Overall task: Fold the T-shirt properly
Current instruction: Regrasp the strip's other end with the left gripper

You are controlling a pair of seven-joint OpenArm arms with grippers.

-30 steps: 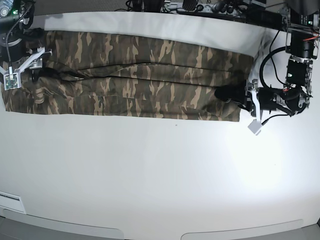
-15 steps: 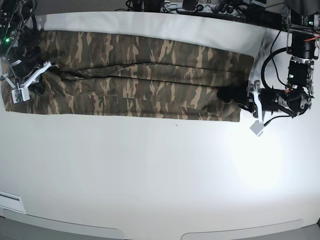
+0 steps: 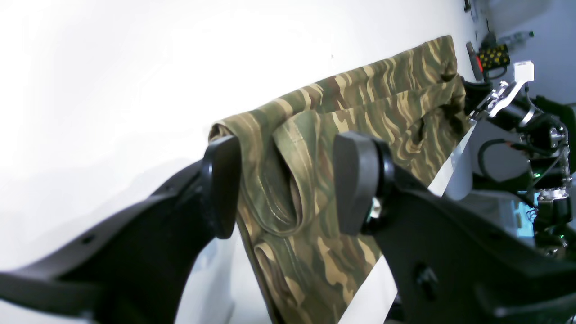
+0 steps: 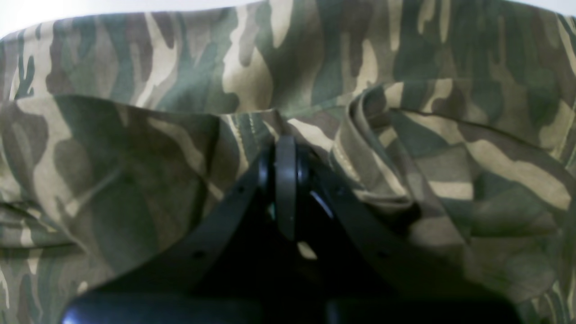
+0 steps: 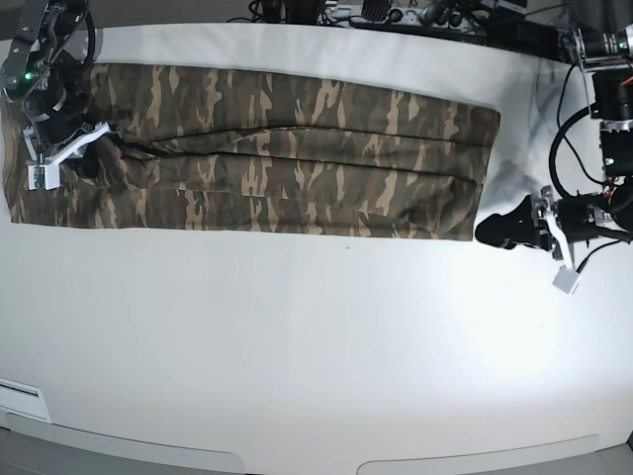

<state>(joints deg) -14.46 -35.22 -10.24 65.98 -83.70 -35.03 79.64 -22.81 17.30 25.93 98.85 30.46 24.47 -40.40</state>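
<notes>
The left claw (image 5: 487, 230) hangs well above the desk (image 5: 316, 346) beside the shirt's (image 5: 297, 148) end, just off the cloth, its arm reaching in from the base view's right with the wrist bent sideways. In the left wrist view its two black pads (image 3: 355, 180) stand well apart, nothing between them touching either one. The right claw (image 4: 285, 180) is over the shirt's other end, its arm coming down from the base view's upper left corner. Its pads meet in a thin line; they seem to pinch a fold of cloth, though the blur leaves that unsure.
</notes>
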